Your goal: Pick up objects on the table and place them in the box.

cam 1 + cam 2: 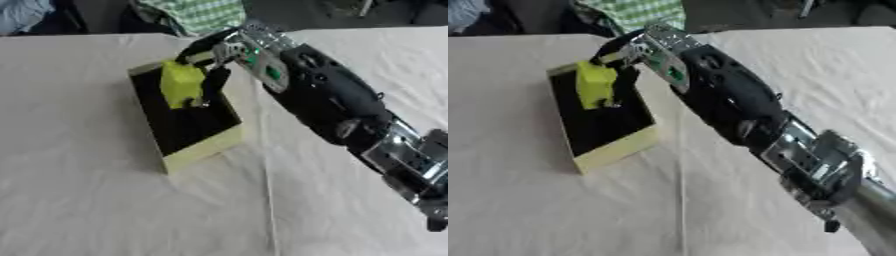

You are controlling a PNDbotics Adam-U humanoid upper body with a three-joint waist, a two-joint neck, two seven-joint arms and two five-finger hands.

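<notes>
A pale yellow box (203, 149) with a dark inside lies askew on the white table, left of centre. My right arm comes in from the lower right and reaches across to the box's far end. My right hand (217, 59) is above that far end, its fingers curled round a yellow-green object (181, 83). The object hangs upright over the box's dark inside, near the far wall. I cannot tell whether it touches the box floor. No other loose object shows on the table. My left hand shows in neither view.
A white cloth (79, 190) covers the table, with a crease (267, 200) running towards the front edge. A green-and-white checked fabric (203, 14) and a blue fabric (22, 12) lie beyond the far edge.
</notes>
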